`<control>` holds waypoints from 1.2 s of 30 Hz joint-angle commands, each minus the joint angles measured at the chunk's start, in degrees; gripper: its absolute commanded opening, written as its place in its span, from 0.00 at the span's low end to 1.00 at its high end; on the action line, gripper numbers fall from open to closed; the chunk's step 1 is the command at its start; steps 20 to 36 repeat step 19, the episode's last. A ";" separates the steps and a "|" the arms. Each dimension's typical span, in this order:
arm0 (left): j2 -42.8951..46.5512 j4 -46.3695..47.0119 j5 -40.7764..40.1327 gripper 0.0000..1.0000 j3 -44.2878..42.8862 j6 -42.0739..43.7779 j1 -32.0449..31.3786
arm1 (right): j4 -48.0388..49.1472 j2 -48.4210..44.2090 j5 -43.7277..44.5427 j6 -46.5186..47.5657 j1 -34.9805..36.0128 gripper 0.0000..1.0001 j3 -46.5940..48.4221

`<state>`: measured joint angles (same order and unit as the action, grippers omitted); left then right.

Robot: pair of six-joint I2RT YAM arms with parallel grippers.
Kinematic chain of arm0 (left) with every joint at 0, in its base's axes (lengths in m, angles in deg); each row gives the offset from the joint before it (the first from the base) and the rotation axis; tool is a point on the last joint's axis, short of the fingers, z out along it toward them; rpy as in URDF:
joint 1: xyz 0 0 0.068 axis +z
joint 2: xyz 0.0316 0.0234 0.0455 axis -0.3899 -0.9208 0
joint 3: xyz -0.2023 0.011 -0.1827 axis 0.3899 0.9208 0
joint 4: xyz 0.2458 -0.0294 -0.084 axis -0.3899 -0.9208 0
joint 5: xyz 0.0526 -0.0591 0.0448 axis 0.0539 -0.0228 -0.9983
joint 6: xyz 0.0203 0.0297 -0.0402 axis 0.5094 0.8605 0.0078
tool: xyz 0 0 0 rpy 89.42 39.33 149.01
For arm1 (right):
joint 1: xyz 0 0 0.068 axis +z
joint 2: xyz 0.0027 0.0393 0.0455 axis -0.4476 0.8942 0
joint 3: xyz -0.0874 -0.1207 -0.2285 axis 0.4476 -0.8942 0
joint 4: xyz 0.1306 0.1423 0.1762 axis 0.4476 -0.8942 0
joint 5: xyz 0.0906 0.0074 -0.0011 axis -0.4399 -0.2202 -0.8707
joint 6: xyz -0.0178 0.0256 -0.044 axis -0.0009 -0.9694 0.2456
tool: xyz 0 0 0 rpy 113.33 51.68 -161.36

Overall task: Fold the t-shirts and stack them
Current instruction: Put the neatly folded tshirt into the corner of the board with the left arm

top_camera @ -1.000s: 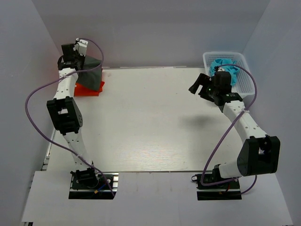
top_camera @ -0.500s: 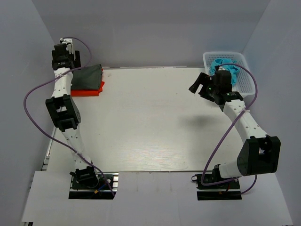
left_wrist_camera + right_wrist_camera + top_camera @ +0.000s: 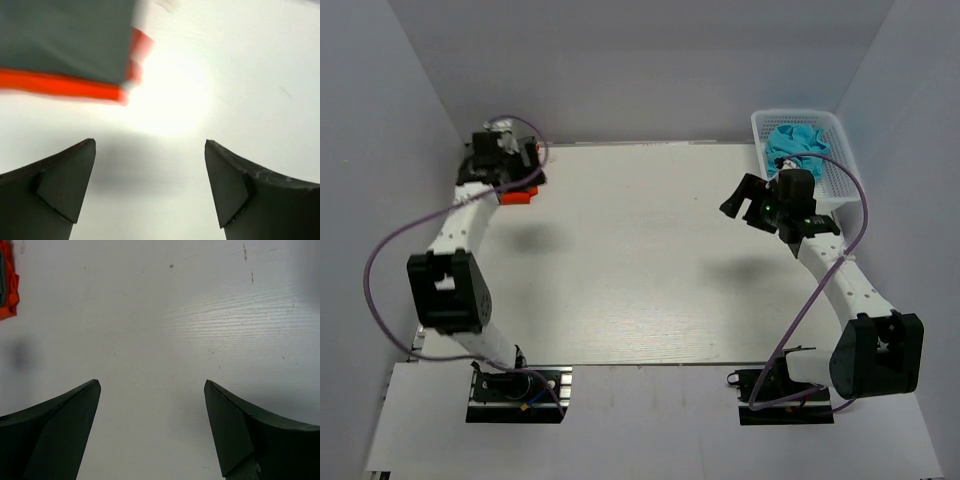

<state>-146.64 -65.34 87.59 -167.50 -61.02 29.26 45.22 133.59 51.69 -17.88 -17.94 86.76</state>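
You had the top camera high behind the arm bases, looking down over the whole table (image 3: pixel 640 280). Wrist cameras looked onto the tabletop past the left gripper (image 3: pixel 150 142) and right gripper (image 3: pixel 151 382), left one nearer. All three caught the orange-red shirt (image 3: pixel 60 85), ahead-left of both.

light: bright and even from overhead, top view pretty crisp
glare: big blown-out white spot on the tabletop (image 3: pixel 170 100), left wrist view
blur: t-shirts (image 3: pixel 65 45) smeared there
shadows: soft grey patches, top view
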 commanded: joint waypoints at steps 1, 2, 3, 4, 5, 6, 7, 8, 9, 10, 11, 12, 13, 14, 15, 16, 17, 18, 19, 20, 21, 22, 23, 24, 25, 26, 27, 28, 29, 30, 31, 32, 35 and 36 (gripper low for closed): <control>16.25 11.61 5.62 1.00 17.60 -11.31 -11.12 | 2.13 -2.34 -1.31 2.45 -0.38 0.90 -2.76; 20.89 15.20 5.71 1.00 21.20 -12.82 -13.31 | 1.96 -2.69 -1.57 2.63 -0.21 0.90 -3.20; 22.67 15.85 4.92 1.00 26.72 -14.75 -15.51 | 1.69 -3.22 -1.66 2.89 -0.21 0.90 -4.85; 24.00 15.85 4.13 1.00 28.87 -17.47 -19.62 | 1.86 -3.57 -1.92 2.98 -0.21 0.90 -5.48; 25.14 15.85 0.21 1.00 30.80 -19.06 -21.75 | 2.56 -4.10 -3.32 2.81 -0.21 0.90 -6.27; 27.15 15.85 -1.40 1.00 34.91 -20.12 -23.86 | 2.83 -4.28 -3.68 2.90 -0.21 0.90 -8.54; 27.96 15.85 -2.72 1.00 37.04 -20.65 -27.54 | 3.27 -5.50 -3.77 2.37 -0.12 0.90 -9.52; 28.84 16.64 -5.77 1.00 38.98 -20.66 -29.14 | 4.49 -5.68 -4.46 2.02 -0.29 0.90 -11.01; 29.80 18.56 -6.33 1.00 42.82 -20.66 -30.55 | 5.02 -6.21 -4.65 1.32 -0.12 0.90 -11.89; 31.72 19.45 -7.03 1.00 44.34 -21.18 -31.61 | 5.55 -7.43 -5.00 0.71 -0.12 0.90 -14.25; 32.79 20.33 -8.60 1.00 46.44 -21.19 -33.45 | 6.95 -7.88 -5.00 0.44 -0.12 0.90 -14.88; 33.49 21.12 -9.49 1.00 46.47 -21.19 -34.16 | 7.31 -8.40 -5.00 0.09 -0.12 0.90 -15.41; 34.20 21.13 -10.98 1.00 46.47 -21.19 -34.69 | 8.36 -9.54 -4.91 0.34 -0.21 0.90 -17.07; 34.21 21.13 -13.25 1.00 46.47 -20.32 -35.30 | 8.54 -9.81 -4.91 0.35 -0.12 0.90 -17.44; 34.21 21.13 -14.76 1.00 45.68 -20.31 -36.09 | 8.81 -10.08 -5.17 0.61 -0.12 0.90 -17.53; 34.21 20.26 -15.99 1.00 44.89 -19.70 -36.10 | 8.90 -9.91 -5.00 0.79 -0.29 0.90 -17.96; 33.60 20.25 -17.13 1.00 43.49 -19.08 -36.80 | 8.90 -10.08 -5.26 1.31 -0.21 0.90 -18.14; 32.98 19.73 -17.14 1.00 42.87 -18.03 -37.50 | 9.33 -10.25 -5.61 1.49 -0.12 0.90 -18.40; 32.19 20.24 -17.14 1.00 42.86 -17.50 -37.51 | 9.77 -10.34 -5.96 1.92 -0.29 0.90 -18.41; 32.19 20.24 -17.14 1.00 42.86 -17.50 -37.51 | 9.77 -10.34 -5.96 1.92 -0.29 0.90 -18.41; 32.19 20.24 -17.14 1.00 42.86 -17.50 -37.51 | 9.77 -10.34 -5.96 1.92 -0.29 0.90 -18.41; 32.19 20.24 -17.14 1.00 42.86 -17.50 -37.51 | 9.77 -10.34 -5.96 1.92 -0.29 0.90 -18.41; 32.19 20.24 -17.14 1.00 42.86 -17.50 -37.51 | 9.77 -10.34 -5.96 1.92 -0.29 0.90 -18.41; 32.19 20.24 -17.14 1.00 42.86 -17.50 -37.51 | 9.77 -10.34 -5.96 1.92 -0.29 0.90 -18.41; 32.19 20.24 -17.14 1.00 42.86 -17.50 -37.51 | 9.77 -10.34 -5.96 1.92 -0.29 0.90 -18.41; 32.19 20.24 -17.14 1.00 42.86 -17.50 -37.51 | 9.77 -10.34 -5.96 1.92 -0.29 0.90 -18.41; 32.19 20.24 -17.14 1.00 42.86 -17.50 -37.51 | 9.77 -10.34 -5.96 1.92 -0.29 0.90 -18.41; 32.19 20.24 -17.14 1.00 42.86 -17.50 -37.51 | 9.77 -10.34 -5.96 1.92 -0.29 0.90 -18.41; 32.19 20.24 -17.14 1.00 42.86 -17.50 -37.51 | 9.77 -10.34 -5.96 1.92 -0.29 0.90 -18.41; 32.19 20.24 -17.14 1.00 42.86 -17.50 -37.51 | 9.77 -10.34 -5.96 1.92 -0.29 0.90 -18.41; 32.19 20.24 -17.14 1.00 42.86 -17.50 -37.51 | 9.77 -10.34 -5.96 1.92 -0.29 0.90 -18.41; 32.19 20.24 -17.14 1.00 42.86 -17.50 -37.51 | 9.77 -10.34 -5.96 1.92 -0.29 0.90 -18.41; 32.19 20.24 -17.14 1.00 42.86 -17.50 -37.51 | 9.77 -10.34 -5.96 1.92 -0.29 0.90 -18.41; 32.19 20.24 -17.14 1.00 42.86 -17.50 -37.51 | 9.77 -10.34 -5.96 1.92 -0.29 0.90 -18.41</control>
